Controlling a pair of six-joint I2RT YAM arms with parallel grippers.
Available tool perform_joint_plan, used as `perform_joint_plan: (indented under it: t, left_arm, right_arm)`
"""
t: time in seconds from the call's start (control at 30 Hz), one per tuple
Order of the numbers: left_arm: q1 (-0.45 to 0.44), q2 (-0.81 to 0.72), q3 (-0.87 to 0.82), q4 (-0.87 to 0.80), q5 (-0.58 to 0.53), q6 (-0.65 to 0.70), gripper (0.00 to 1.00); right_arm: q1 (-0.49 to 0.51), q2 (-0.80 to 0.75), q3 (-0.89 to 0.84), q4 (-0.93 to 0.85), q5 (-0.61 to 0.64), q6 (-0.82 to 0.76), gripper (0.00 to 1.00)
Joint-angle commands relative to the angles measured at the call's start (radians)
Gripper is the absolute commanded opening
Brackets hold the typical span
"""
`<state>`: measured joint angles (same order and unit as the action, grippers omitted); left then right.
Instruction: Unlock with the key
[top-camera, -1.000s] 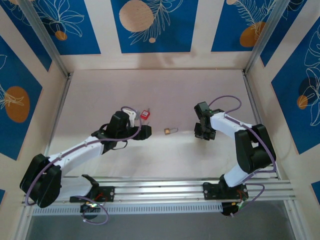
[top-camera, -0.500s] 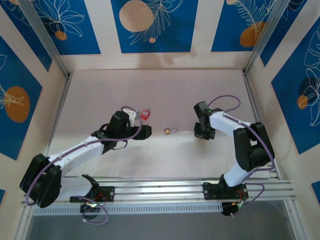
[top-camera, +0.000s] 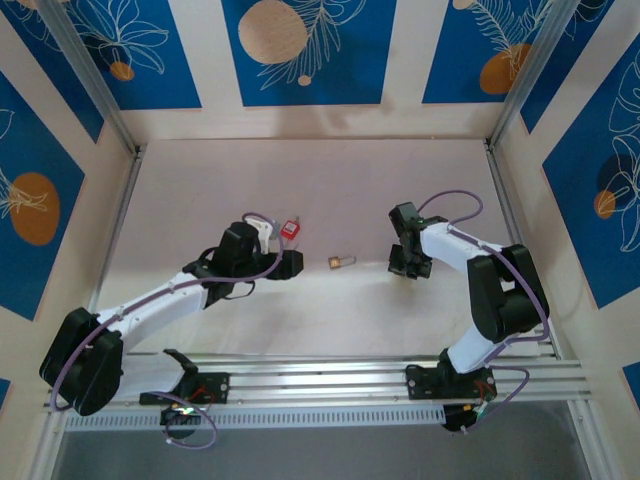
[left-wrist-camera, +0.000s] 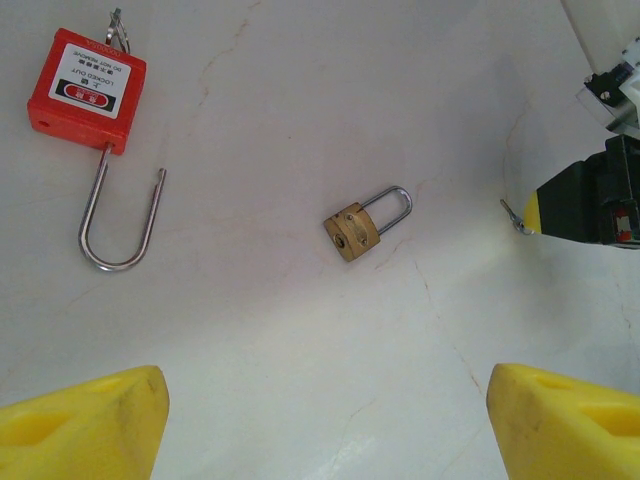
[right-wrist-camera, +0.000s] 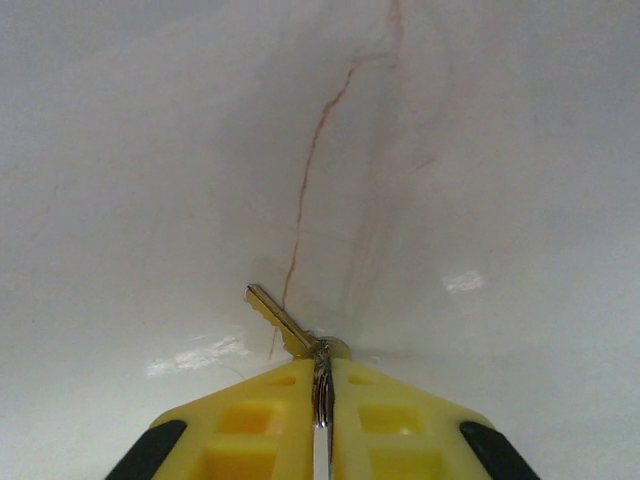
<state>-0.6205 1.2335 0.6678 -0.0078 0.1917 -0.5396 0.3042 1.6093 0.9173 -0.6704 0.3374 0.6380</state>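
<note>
A small brass padlock (top-camera: 340, 262) lies on the table between the arms, its shackle closed; in the left wrist view the padlock (left-wrist-camera: 352, 232) lies ahead of my left gripper (left-wrist-camera: 325, 425), which is open and holds nothing. The left gripper (top-camera: 290, 263) sits just left of the padlock. My right gripper (right-wrist-camera: 321, 375) is shut on the key (right-wrist-camera: 278, 320): its ring and head are pinched between the yellow fingers and its blade points out to the left, close over the table. The right gripper (top-camera: 403, 268) is to the right of the padlock, apart from it.
A red padlock (left-wrist-camera: 88, 90) (top-camera: 291, 228) with its long steel shackle swung open lies on the table to the left, beside the left gripper. An aluminium rail (top-camera: 350, 380) runs along the near edge. Patterned walls enclose the white table (top-camera: 330, 180).
The right gripper's fingers have closed further on the key. Both arms and both padlocks stay almost where they were.
</note>
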Motion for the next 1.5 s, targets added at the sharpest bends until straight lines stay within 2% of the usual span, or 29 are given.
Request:
perform_joint_plan:
  t: [0.0, 0.37, 0.57, 0.67, 0.87, 1.07, 1.2, 1.33, 1.4, 1.47]
  left_arm:
    - [-0.012, -0.011, 0.032, -0.007, 0.012, 0.03, 0.83]
    - [-0.012, -0.004, 0.038, 0.006, 0.023, 0.031, 0.83]
    - [-0.024, -0.038, 0.033, 0.031, -0.053, 0.045, 0.85]
    - [-0.032, -0.046, 0.03, 0.059, -0.055, 0.059, 0.85]
    - [-0.084, -0.053, 0.033, 0.097, -0.076, 0.108, 0.84]
    - [-0.169, -0.073, 0.032, 0.13, -0.156, 0.201, 0.85]
    - [-0.231, -0.094, 0.001, 0.206, -0.227, 0.296, 0.88]
    - [-0.251, -0.12, -0.047, 0.308, -0.255, 0.356, 0.91]
    - [-0.255, -0.137, -0.069, 0.351, -0.238, 0.385, 0.99]
    - [-0.255, -0.164, -0.118, 0.456, -0.187, 0.412, 1.0]
  right_arm:
    - [-0.004, -0.014, 0.015, -0.016, 0.008, 0.006, 0.11]
    - [0.0, -0.103, -0.003, -0.017, 0.014, -0.008, 0.07]
    - [0.012, -0.162, -0.006, -0.009, 0.013, -0.018, 0.09]
    - [0.016, -0.176, 0.001, -0.012, 0.013, -0.026, 0.09]
    - [0.025, -0.215, 0.004, -0.014, 0.013, -0.035, 0.09]
    - [0.036, -0.238, 0.027, -0.028, 0.009, -0.045, 0.09]
    - [0.047, -0.254, 0.05, -0.04, 0.004, -0.054, 0.09]
    - [0.055, -0.265, 0.067, -0.047, 0.003, -0.06, 0.09]
    - [0.057, -0.271, 0.076, -0.052, -0.001, -0.064, 0.09]
    - [0.059, -0.277, 0.085, -0.058, 0.0, -0.067, 0.09]
